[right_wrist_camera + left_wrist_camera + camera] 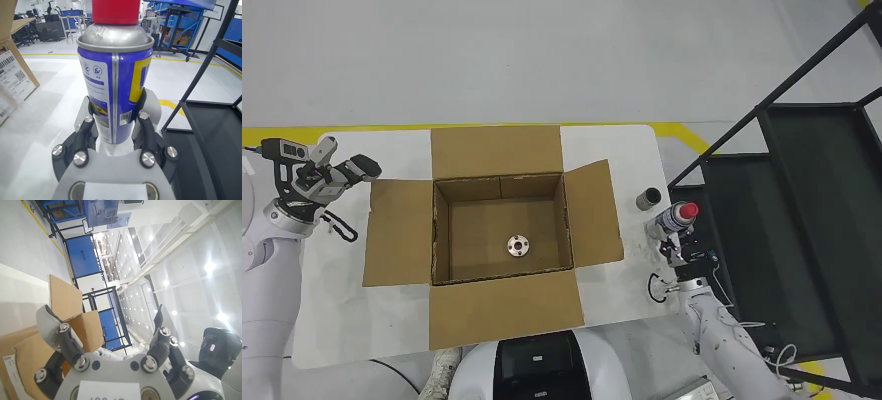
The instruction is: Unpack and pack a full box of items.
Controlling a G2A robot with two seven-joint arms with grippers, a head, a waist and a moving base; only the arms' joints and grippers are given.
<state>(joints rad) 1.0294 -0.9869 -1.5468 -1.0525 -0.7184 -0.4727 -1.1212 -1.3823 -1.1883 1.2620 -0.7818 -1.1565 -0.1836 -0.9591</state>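
An open cardboard box (500,238) sits mid-table with all flaps spread; a small round metal part (516,245) lies on its floor. At the table's right edge my right gripper (670,238) is shut on a blue and yellow spray can (115,83) with a red cap (689,210), held upright just above the white table. My left gripper (342,170) hangs open and empty above the table's left side, left of the box's left flap (66,300).
A small dark cylinder (648,198) stands on the table just behind the spray can. A black metal shelf cart (802,220) is right of the table (372,320), close to the right arm.
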